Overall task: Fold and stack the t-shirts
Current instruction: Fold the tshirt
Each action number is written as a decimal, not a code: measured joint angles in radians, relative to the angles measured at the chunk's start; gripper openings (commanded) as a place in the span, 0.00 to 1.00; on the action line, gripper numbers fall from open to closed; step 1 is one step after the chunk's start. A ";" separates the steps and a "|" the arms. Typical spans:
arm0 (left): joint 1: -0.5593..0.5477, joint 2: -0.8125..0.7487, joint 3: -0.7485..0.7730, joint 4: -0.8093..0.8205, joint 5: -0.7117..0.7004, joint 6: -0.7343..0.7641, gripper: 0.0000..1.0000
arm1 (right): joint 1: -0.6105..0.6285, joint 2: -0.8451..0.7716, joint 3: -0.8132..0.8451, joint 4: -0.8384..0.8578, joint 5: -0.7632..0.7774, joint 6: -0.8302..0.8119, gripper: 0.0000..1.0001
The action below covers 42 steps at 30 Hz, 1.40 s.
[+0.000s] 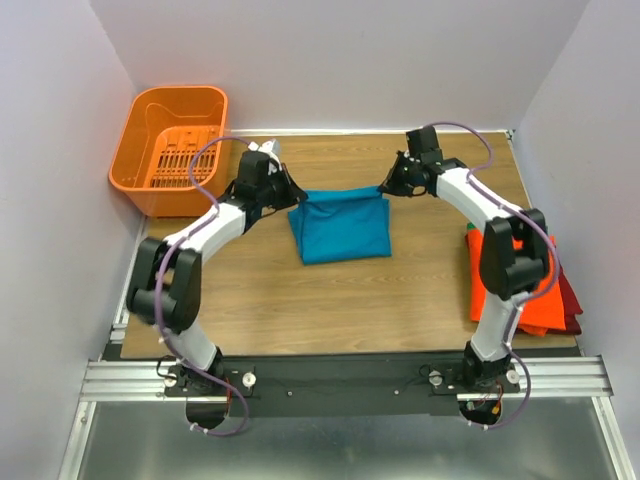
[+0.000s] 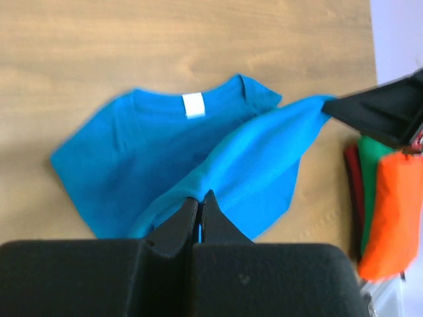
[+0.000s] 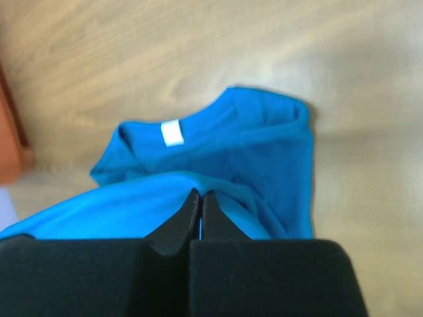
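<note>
The top camera sits high behind my bases point(image 1: 205, 378) and looks down and forward, far enough off to take in the whole table point(image 1: 400, 300). Each wrist camera rides just behind its own fingers and looks along them, down at the tabletop from close by. My left gripper point(image 2: 199, 196) fills the bottom of one view and my right gripper point(image 3: 200, 195) the bottom of the other. All three views share the teal shirt point(image 1: 340, 228). Both wrist views show its tag point(image 2: 193, 105). The left wrist view also catches my right gripper and the shirt stack point(image 2: 383, 211).
</note>
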 measured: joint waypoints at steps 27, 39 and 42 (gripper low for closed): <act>-0.040 0.196 0.239 0.011 -0.124 0.033 0.10 | -0.082 0.251 0.044 0.103 -0.109 -0.226 0.85; -0.253 0.422 0.268 -0.017 -0.130 0.037 0.02 | -0.034 0.245 0.007 0.190 -0.125 -0.251 0.82; -0.269 0.464 0.293 -0.018 -0.130 0.045 0.01 | -0.005 0.245 0.005 0.196 -0.111 -0.252 0.78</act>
